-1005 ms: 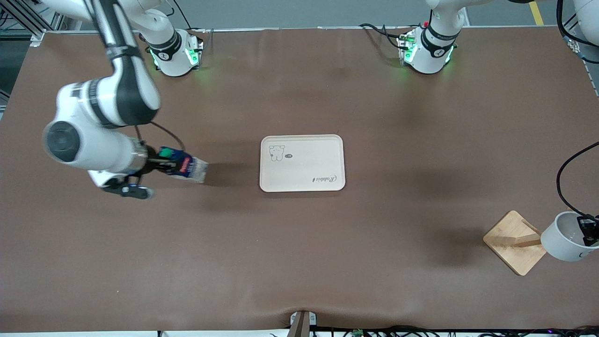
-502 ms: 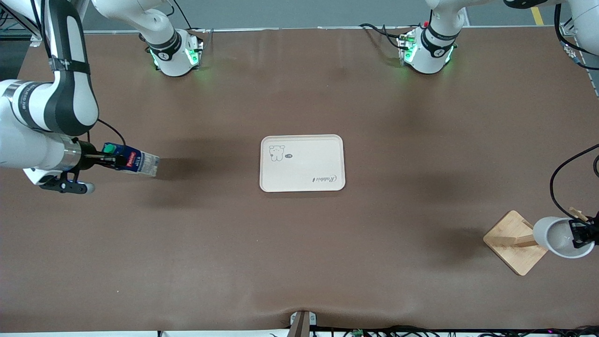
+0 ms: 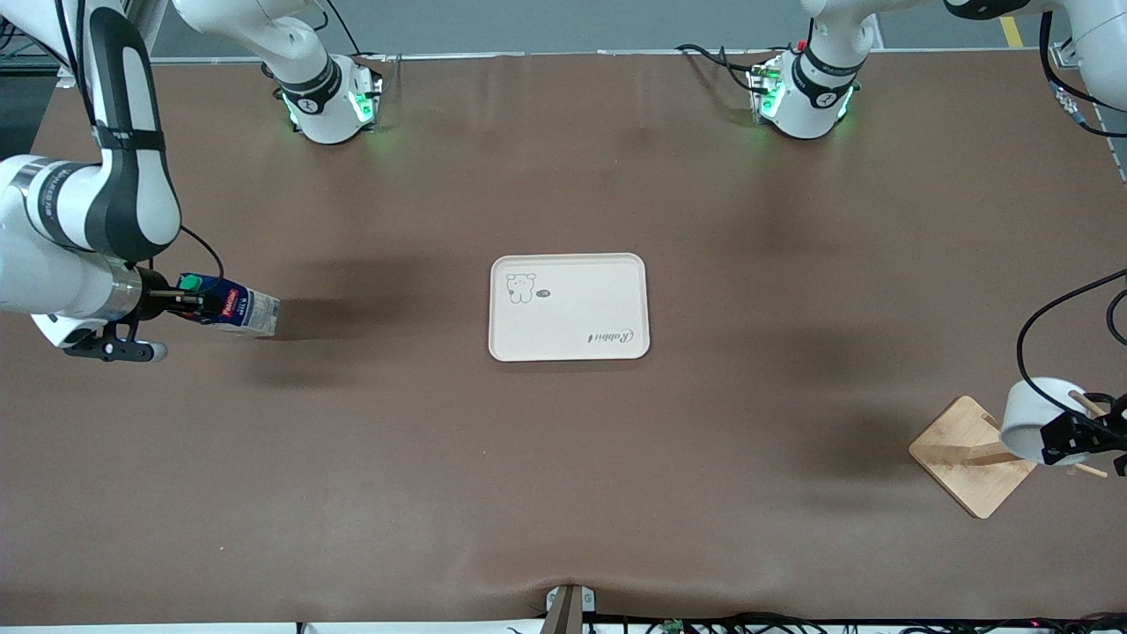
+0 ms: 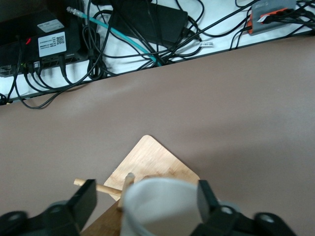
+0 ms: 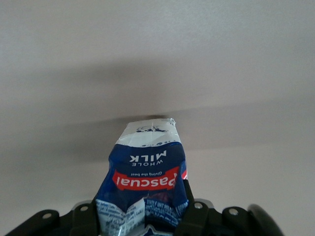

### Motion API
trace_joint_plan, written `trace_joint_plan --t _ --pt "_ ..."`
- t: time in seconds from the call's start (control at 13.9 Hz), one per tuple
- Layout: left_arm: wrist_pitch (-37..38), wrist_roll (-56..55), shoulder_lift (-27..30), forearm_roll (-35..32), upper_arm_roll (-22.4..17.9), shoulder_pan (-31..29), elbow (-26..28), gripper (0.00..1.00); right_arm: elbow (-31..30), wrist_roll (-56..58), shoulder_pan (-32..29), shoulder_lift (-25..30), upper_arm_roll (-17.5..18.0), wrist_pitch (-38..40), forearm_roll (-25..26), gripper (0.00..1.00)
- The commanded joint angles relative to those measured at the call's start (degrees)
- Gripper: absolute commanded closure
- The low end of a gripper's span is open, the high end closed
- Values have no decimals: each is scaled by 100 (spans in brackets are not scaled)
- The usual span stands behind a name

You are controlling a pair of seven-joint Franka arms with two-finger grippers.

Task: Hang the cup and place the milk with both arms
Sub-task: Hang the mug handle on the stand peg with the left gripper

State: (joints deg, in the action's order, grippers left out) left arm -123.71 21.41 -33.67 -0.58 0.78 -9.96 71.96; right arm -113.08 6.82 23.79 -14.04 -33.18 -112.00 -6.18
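Right gripper [image 3: 189, 304] stays clamped on the milk [image 3: 231, 309], tilted over the bench [image 3: 563, 458]. Left gripper [image 4: 145, 199] stands apart around the cup [image 3: 1030, 420] at the wooden rack [image 3: 968, 453]; its pegs show in the left wrist view.

Tray [image 3: 569, 306] mid-table; cup [image 3: 1032, 420] on rack [image 3: 973, 455], left arm's end.

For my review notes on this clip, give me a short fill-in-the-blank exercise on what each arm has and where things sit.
1. The right gripper is shut on the ____.
2. The left gripper has its fingers open on either side of the white ____ at the wooden stand.
3. The cream ____ in the middle of the table has nothing on it.
4. The milk's screw cap is ____ in colour.

Missing words: milk; cup; tray; green
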Motion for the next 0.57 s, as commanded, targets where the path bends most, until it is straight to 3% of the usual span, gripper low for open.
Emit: trace_joint_plan --t 0.0,0.29,0.43,0.5 --pt "276 100 124 119 123 11 -50 0 -495 83 -41 147 40 -523 64 100" --pt "804 65 466 110 150 178 -50 0 -663 83 -23 130 58 -718 -41 99" --pt "1137 65 650 102 150 248 -42 0 -619 83 12 121 58 -648 -50 57" --pt "1313 56 721 84 150 266 -41 0 -601 74 12 103 66 -630 -59 13"
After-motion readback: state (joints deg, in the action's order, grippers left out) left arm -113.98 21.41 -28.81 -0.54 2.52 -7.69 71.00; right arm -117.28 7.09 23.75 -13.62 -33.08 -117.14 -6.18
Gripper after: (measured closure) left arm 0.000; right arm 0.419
